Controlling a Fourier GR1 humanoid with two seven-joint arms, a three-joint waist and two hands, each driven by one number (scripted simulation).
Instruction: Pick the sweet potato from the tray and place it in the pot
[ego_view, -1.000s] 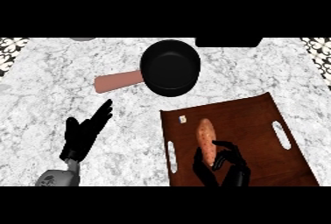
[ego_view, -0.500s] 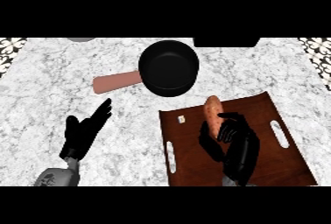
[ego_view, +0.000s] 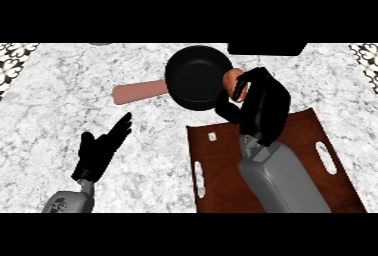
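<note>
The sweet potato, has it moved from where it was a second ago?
Yes. The sweet potato has left the tray, carried up in the right hand to the pot's right rim.

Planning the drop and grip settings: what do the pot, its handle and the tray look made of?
Pot: matte black, no shine, likely coated metal or cast iron. Handle: pale reddish-brown and flat-toned, probably wood, perhaps plastic. Tray: dark reddish-brown with white-edged handle slots, wood-like, with faint grain showing.

The pot (ego_view: 193, 77) sits near the surface's (ego_view: 59, 100) far edge; the tray (ego_view: 221, 165) lies right of centre, at the near edge.
</note>
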